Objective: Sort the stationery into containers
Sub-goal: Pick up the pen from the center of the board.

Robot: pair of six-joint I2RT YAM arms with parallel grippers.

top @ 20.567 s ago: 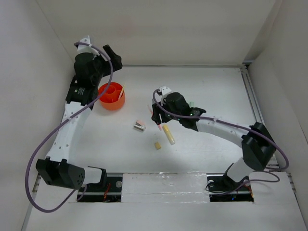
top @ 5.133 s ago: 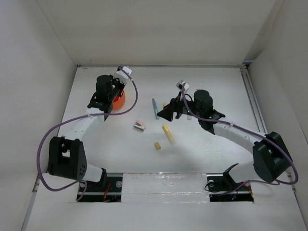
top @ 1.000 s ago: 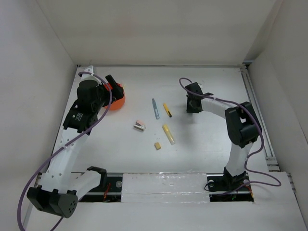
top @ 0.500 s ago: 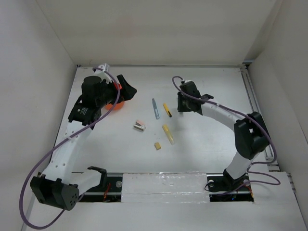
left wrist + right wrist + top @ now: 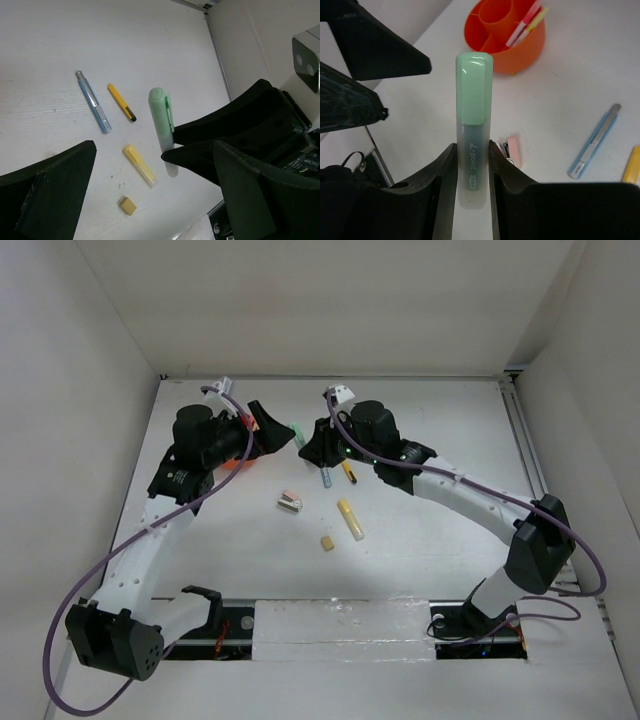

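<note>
Orange cup (image 5: 517, 50), two pens inside, stands far left behind the left arm. Left tool (image 5: 274, 428) gapes wide and empty, just beside the green marker (image 5: 474, 90), which is aloft between the arms. Marker: judged light, stiff, smooth plastic, apt to slip; its capped end is free for a hold. Right tool (image 5: 470, 146) clamps its clear barrel. White tabletop (image 5: 450, 420) carries a blue pen (image 5: 93, 102), yellow pen (image 5: 121, 102), pale marker (image 5: 139, 165) and eraser (image 5: 127, 205). Plain walls (image 5: 350, 300) close in on three sides.

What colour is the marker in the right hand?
The marker is pale mint green; right wrist view.
</note>
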